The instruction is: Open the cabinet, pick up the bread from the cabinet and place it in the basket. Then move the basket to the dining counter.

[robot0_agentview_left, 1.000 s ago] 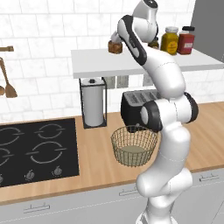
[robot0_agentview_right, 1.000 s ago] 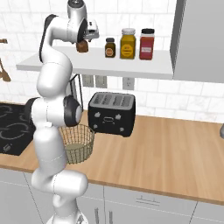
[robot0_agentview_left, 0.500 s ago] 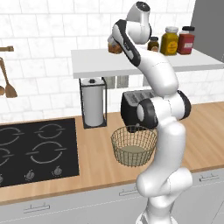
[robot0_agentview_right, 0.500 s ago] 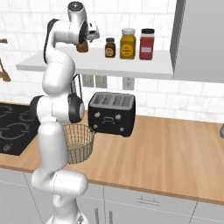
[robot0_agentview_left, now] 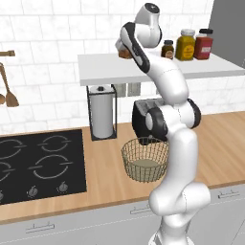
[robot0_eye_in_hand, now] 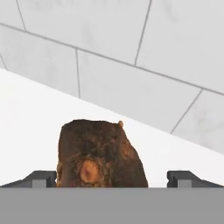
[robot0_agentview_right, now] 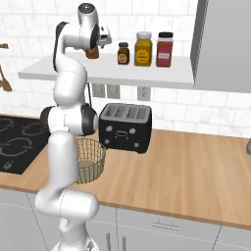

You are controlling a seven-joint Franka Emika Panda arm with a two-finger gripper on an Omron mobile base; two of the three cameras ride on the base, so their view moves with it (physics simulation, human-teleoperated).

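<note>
Gripper (robot0_eye_in_hand: 112, 179) jaws spread wide, bread (robot0_eye_in_hand: 99, 155) between them on the white shelf (robot0_agentview_left: 105, 67), not clamped. Three jars (robot0_agentview_right: 143, 49) stand further along the shelf. Basket (robot0_agentview_left: 145, 159) on the worktop (robot0_agentview_right: 196, 166), beside the toaster (robot0_agentview_right: 125, 127).

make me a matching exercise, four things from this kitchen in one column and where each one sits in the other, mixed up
Things:
1. bread
2. basket
3. toaster
4. paper towel roll

Places:
A. on the wood worktop, in front of the toaster
B. on the white shelf, between the open fingers
C. in a black stand beside the hob
D. on the worktop under the shelf, against the tiled wall

Pairs: 1-B, 2-A, 3-D, 4-C
</note>
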